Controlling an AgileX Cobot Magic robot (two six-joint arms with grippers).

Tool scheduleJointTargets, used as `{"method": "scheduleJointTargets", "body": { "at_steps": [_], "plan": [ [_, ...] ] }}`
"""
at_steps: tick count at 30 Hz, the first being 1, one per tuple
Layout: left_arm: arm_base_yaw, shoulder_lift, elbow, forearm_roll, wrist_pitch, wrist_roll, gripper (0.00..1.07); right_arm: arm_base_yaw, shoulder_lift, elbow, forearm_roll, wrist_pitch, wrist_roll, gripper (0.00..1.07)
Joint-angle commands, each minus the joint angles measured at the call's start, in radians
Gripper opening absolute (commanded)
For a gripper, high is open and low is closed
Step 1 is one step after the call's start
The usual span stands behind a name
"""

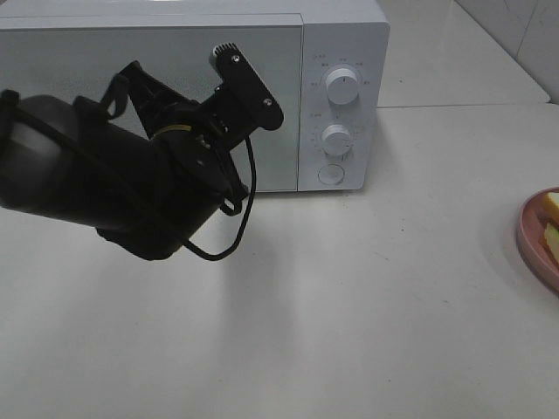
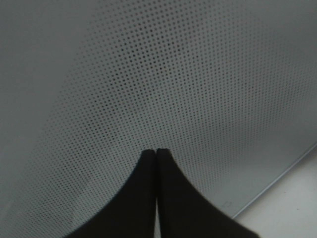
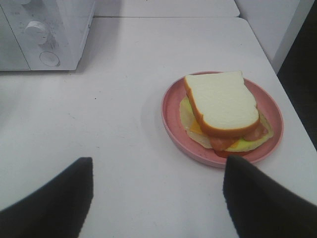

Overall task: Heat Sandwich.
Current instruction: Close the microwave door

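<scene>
Left gripper [image 2: 156, 151], clenched on nothing, is nosing the microwave [image 1: 175, 52] door at the table's back edge, likely to open it, while the right gripper [image 3: 156, 191] is gaping toward the sandwich [image 3: 223, 104] on its plate [image 3: 171, 111] by the right edge.

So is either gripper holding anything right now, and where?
Nothing held. The left gripper is shut and empty at the microwave door; the right gripper is open.

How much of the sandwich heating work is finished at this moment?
Nothing looks done: the microwave door appears shut, and the sandwich sits on its pink plate. In hand: the closed left gripper is at the door. Left: opening, loading, heating.
</scene>
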Motion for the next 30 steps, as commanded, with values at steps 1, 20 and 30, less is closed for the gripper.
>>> {"method": "scheduleJointTargets", "body": {
  "at_steps": [1,20,30],
  "plan": [
    [-0.004,-0.086,0.004,-0.123,0.087,-0.046,0.00,0.002,-0.024,0.001,0.000,-0.011,0.003,0.71],
    [0.041,-0.323,0.061,-0.428,0.910,-0.063,0.00,0.002,-0.024,0.001,0.001,-0.011,0.004,0.71],
    [0.233,-0.347,0.083,0.032,1.438,-0.518,0.00,0.002,-0.024,0.001,0.001,-0.011,0.004,0.71]
  ]
}}
